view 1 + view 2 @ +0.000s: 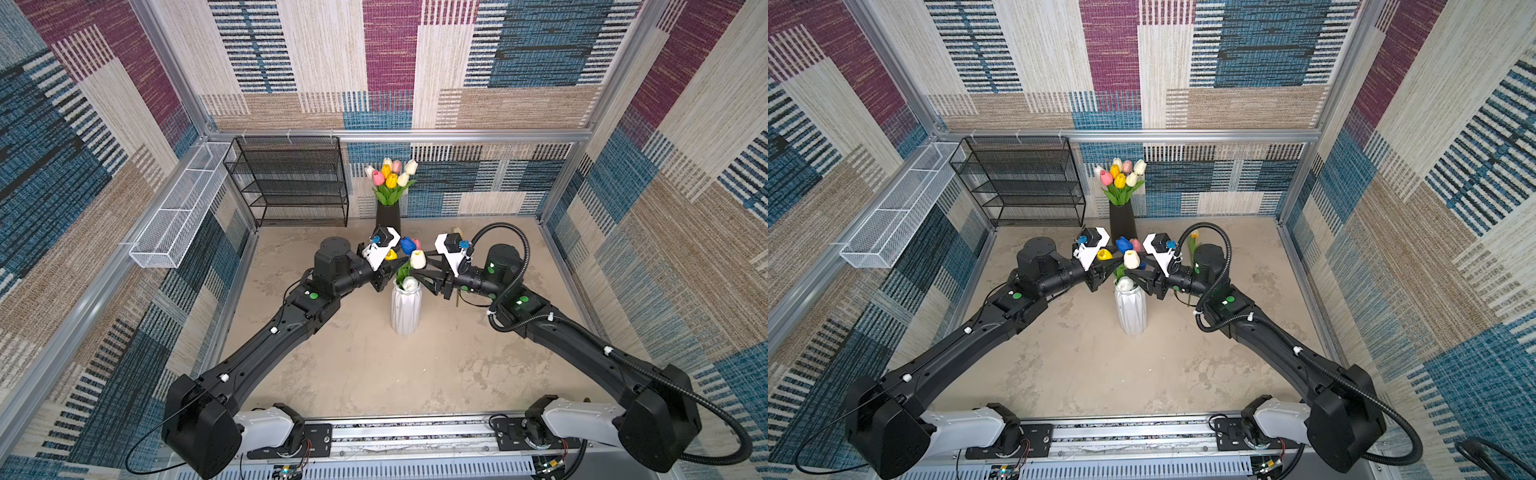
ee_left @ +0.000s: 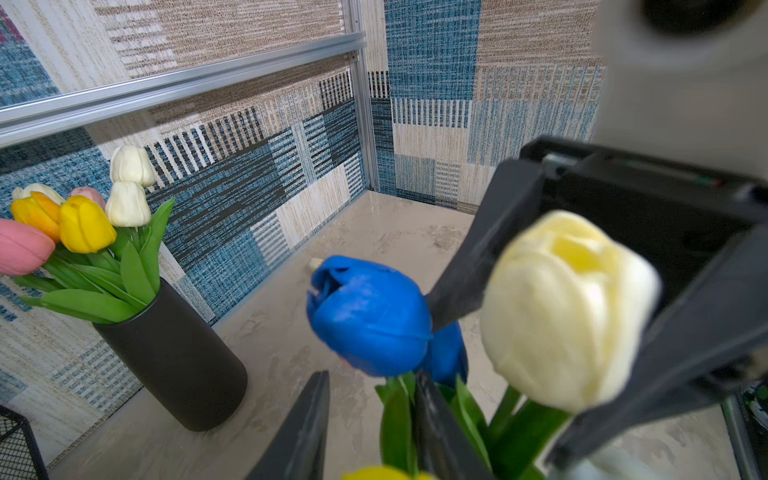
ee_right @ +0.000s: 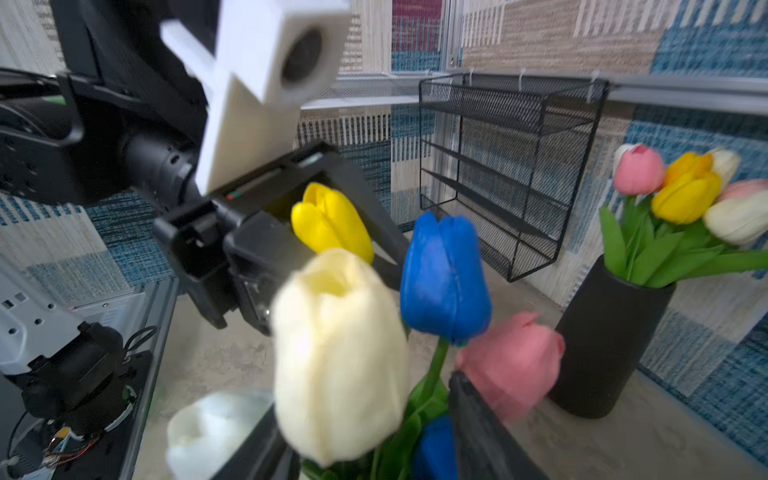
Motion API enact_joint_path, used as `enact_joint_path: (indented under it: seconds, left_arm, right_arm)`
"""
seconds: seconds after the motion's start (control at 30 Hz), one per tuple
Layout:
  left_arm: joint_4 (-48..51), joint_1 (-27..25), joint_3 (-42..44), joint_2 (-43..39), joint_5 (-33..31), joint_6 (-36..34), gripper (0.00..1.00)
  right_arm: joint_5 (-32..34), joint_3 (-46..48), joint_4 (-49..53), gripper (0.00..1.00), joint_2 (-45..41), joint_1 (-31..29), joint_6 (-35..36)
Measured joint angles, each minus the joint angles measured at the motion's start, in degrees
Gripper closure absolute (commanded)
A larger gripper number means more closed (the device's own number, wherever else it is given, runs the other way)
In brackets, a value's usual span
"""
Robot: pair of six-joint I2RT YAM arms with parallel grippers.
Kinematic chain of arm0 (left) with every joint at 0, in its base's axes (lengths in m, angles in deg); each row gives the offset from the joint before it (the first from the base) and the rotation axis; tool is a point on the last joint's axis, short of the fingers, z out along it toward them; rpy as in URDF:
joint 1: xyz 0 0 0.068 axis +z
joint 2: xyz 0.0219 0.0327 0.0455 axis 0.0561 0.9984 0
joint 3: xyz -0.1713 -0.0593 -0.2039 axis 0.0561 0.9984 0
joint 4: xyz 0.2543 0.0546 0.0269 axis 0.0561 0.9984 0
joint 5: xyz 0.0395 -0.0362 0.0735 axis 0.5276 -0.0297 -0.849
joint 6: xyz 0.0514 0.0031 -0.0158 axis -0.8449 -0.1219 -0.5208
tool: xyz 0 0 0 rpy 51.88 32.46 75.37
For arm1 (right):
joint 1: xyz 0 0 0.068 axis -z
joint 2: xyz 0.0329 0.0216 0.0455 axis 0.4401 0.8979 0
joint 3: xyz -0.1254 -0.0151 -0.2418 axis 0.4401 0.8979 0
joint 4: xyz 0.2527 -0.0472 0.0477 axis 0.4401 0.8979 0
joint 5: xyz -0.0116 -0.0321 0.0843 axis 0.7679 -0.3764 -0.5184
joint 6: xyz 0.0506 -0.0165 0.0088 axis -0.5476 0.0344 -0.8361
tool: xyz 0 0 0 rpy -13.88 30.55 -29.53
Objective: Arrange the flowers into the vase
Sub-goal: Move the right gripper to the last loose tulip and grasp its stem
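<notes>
overhead stereo pair, two close wrist views

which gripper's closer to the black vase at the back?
Left. The left gripper sits just in front of the black vase; the right gripper is only slightly farther off, right beside the left one.

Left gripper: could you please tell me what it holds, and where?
Unclear: the left gripper has tulip stems between its jaws, below the blue tulip; contact is hidden.

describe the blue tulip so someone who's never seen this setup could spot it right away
Find the white ribbed vase in the middle of the table, between the two arms. Among the tulip heads rising above its mouth, the blue tulip is on the far side, next to a pink one; the back black vase holds none that colour.
</notes>
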Motion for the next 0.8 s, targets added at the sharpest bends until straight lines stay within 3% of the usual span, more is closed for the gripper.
enact_joint_path:
  seconds: [0.07, 0.27, 0.37, 0.53, 0.57, 0.7, 0.8]
  left_arm:
    - [-0.1, 0.0, 0.0, 0.2, 0.0, 0.0, 0.63]
    - [-0.1, 0.0, 0.0, 0.7, 0.0, 0.0, 0.63]
    - [-0.2, 0.0, 0.0, 0.7, 0.0, 0.0, 0.63]
    - [0.0, 0.0, 0.0, 0.6, 0.0, 0.0, 0.63]
    - [0.0, 0.0, 0.0, 0.4, 0.0, 0.0, 0.61]
    - [0.5, 0.0, -0.4, -1.0, 1.1, 0.0, 0.34]
    - [0.5, 0.0, -0.4, -2.8, 1.6, 0.0, 0.3]
  right_arm:
    - [2.5, -1.4, 0.3, 0.31, -2.2, 0.0, -0.6]
    - [6.4, -3.4, 4.1, 0.34, -9.2, 1.6, -1.1]
    - [7.3, -3.5, 5.0, 0.43, -10.5, 7.4, -4.4]
    - [13.1, -6.6, 12.3, 0.52, -2.6, 17.3, -12.6]
    - [14.5, -7.5, 15.5, 0.53, 0.3, 18.5, -13.9]
    - [20.0, -9.2, 25.5, 0.52, 10.4, 20.3, -16.1]
    - [22.1, -7.8, 30.3, 0.47, 14.4, 20.5, -16.8]
